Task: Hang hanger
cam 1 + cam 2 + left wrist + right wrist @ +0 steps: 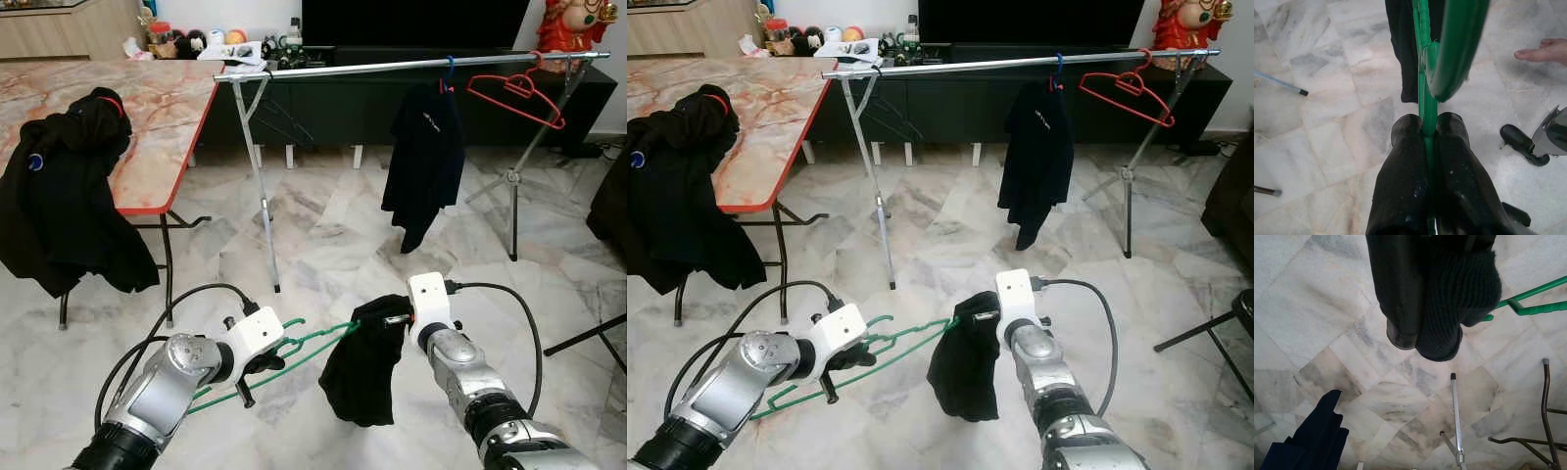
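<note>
Two grippers share the load near the robot, well short of the far rail [411,67]: left gripper [1425,132] pinched tight on the green hanger [294,357], right gripper [387,328] clamped on the black garment [362,377] draped at the hanger's right end. Not hung yet imo; rail already carries a dark shirt [423,157] and red hanger [514,96], w/ free space between them and left of shirt. No containers in play.

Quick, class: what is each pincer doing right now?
Left pincer: closed on the green hanger.
Right pincer: closed on the black garment.
</note>
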You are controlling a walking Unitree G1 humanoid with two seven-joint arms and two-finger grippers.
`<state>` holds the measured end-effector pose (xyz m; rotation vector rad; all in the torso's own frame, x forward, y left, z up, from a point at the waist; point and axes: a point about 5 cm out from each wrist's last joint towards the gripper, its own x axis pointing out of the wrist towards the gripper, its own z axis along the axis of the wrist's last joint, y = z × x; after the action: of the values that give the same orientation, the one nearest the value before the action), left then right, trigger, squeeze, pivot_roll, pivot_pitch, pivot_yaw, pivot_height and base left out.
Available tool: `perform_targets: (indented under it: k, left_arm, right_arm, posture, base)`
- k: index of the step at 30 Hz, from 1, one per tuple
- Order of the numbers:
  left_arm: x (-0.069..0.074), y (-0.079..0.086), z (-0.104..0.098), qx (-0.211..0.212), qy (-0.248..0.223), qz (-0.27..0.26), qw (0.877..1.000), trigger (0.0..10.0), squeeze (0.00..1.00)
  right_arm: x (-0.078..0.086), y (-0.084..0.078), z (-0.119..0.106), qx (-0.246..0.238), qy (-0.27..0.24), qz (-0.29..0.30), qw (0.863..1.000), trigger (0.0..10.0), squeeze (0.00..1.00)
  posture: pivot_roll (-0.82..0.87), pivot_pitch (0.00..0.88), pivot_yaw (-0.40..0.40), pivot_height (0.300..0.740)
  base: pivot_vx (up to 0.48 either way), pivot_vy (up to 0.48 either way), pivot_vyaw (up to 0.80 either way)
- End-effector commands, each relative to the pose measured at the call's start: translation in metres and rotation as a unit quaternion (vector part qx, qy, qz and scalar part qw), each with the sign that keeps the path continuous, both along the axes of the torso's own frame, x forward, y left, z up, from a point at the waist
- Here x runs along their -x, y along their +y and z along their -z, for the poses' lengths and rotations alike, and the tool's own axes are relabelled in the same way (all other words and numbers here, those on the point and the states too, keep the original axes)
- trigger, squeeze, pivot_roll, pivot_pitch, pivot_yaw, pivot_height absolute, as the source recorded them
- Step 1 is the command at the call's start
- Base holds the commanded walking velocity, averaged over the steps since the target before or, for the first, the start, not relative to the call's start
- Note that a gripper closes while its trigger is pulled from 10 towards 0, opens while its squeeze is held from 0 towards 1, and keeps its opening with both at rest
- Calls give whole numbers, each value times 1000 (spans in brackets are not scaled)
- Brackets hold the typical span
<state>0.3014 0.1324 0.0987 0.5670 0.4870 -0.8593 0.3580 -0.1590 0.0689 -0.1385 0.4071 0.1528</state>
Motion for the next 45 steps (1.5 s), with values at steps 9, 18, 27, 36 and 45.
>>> perform_targets:
  k: [9,18,27,36,45]
  left_arm:
    - [15,-7,-7,30,27,69,997,10000,0]
    - [42,-1,-5,1,101,162,982,10000,0]
    - [31,-18,-17,49,61,135,988,10000,0]
    - [24,-35,-29,77,29,112,990,10000,0]
    - [7,-22,-15,-29,25,9,999,10000,0]
  right_arm:
    - [-6,9,-9,-13,-14,-5,1000,10000,0]
    - [-9,9,-13,-6,-15,11,1000,10000,0]
    - [-19,12,-29,-19,-39,42,998,10000,0]
    - [-22,25,-34,-52,-35,33,997,10000,0]
    - [-30,36,-52,-75,-53,16,996,10000,0]
  posture:
    - [78,63,15,740]
    - [89,54,16,740]
    - [86,62,14,740]
    - [94,72,12,740]
    - [94,78,15,740]
  base:
    - [0,0,0]
    - [0,0,0]
    - [0,0,0]
    - [0,0,0]
    - [0,0,0]
